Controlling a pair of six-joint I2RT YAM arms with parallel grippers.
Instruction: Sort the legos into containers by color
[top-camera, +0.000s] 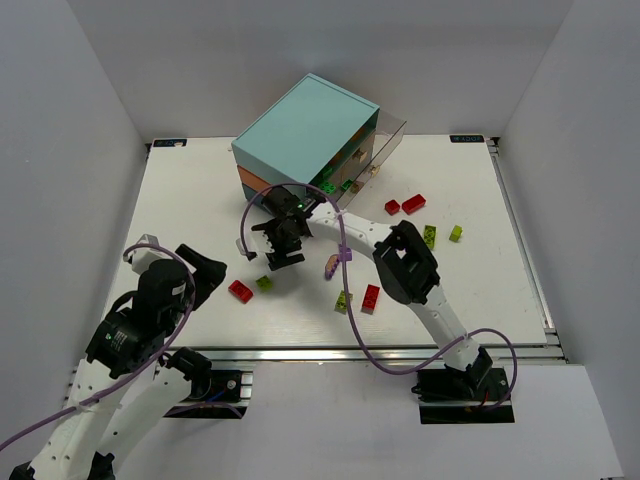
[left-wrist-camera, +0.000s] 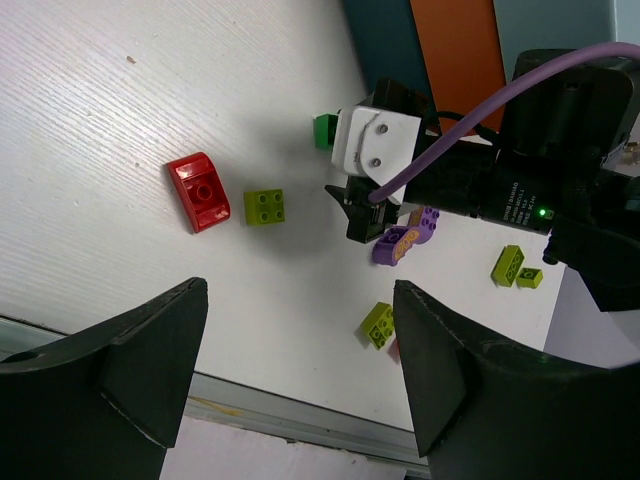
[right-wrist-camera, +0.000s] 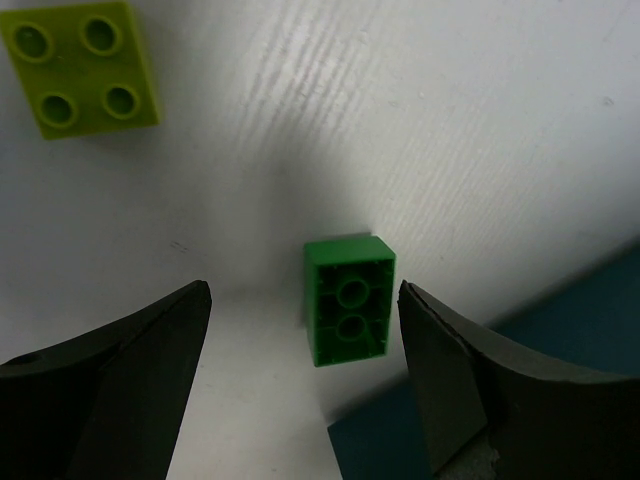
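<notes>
Hovering over the green brick (right-wrist-camera: 350, 315), your right fingers (right-wrist-camera: 110, 380) stand wide, one either side; it lies on the table (right-wrist-camera: 400, 100) just beside the chest (right-wrist-camera: 570, 330), long axis crossing their closing line.

The table (right-wrist-camera: 450, 120) had a white matt surface with fine grain lines, like painted wood. The green brick (right-wrist-camera: 349, 314) and the yellow-green brick (right-wrist-camera: 82, 68) were smooth plastic; the red brick (left-wrist-camera: 199, 190) looked glossy. The fingers (right-wrist-camera: 110, 390) of the right gripper (right-wrist-camera: 302, 300) were matt black plastic. The rail (top-camera: 300, 352) at the table's edge was bare metal.
</notes>
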